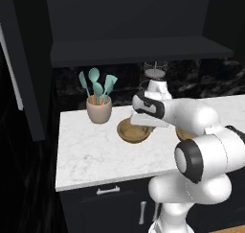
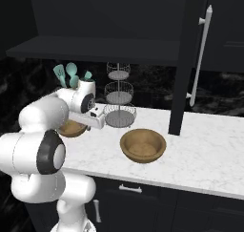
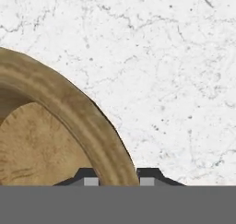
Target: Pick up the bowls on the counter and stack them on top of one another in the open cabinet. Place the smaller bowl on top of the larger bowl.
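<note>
I have the gripper (image 3: 115, 180) low over the rim of one wooden bowl (image 1: 134, 130), one fingertip (image 3: 91, 181) inside the wall and the other outside it. The jaws straddle the rim, but I cannot tell whether they are pressing on it or merely spread around it. This bowl sits on the white marble counter (image 1: 95, 150), just beside the beige utensil cup (image 1: 99, 109) that holds teal spoons, on the side away from the counter's end. From the left base camera the hand covers the far part of the bowl.

The second wooden bowl (image 2: 143, 145) sits on the same counter, well apart from the utensil cup, beyond the three-tier wire basket stand (image 2: 118, 96) and near the counter's front edge. From the right base camera it looks the wider of the two, though the first bowl is mostly hidden behind the arm there.

The open cabinet's dark shelf (image 2: 95, 49) hangs above the utensil cup, and its door (image 2: 188, 59) stands open.
</note>
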